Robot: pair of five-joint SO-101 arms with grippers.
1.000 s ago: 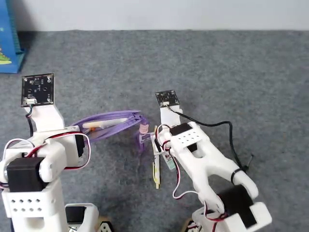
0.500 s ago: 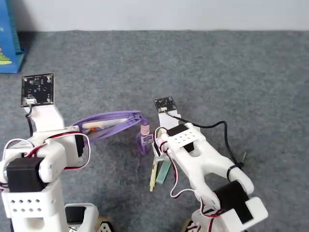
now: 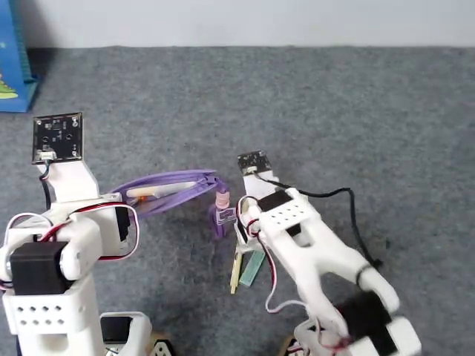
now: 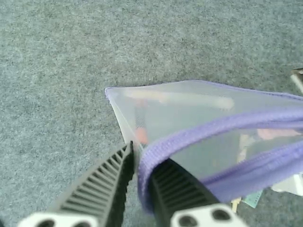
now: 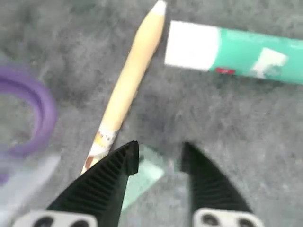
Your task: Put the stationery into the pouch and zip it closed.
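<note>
a blue box (image 3: 11, 67) stands at the far left edge of the grey, carpet-like worktop (image 3: 356, 111). the white left arm (image 3: 52, 252) sits near the front left. the left jaws are closed tight on one corner of the translucent pouch with purple zip edging (image 4: 189, 118), the ribbed pads pinching its thin wall and the purple band just beside the seam. that corner is lifted off the worktop, and the pouch stretches away to the right between the two arms. a pale stick with orange ends (image 4: 180, 99) lies inside it along the far edge. another faint pink shape shows through the wall, too blurred to name.

the small pink zip pull (image 3: 221, 199) is at the right end of the pouch, with a purple loop hanging below it, just beside the tip of the white right arm (image 3: 319, 252). on the worktop under that arm lie a pale wooden pencil (image 5: 128, 80) and a green-and-white block eraser (image 5: 236, 49), close together but not touching, both outside the pouch.

the right jaws hang low over the worktop near the pencil's printed end, standing partly apart and gripping nothing. a pale green translucent piece (image 5: 142, 177) lies beneath them, and i cannot tell whether it touches them. a black cable (image 3: 349, 215) trails to the right.
</note>
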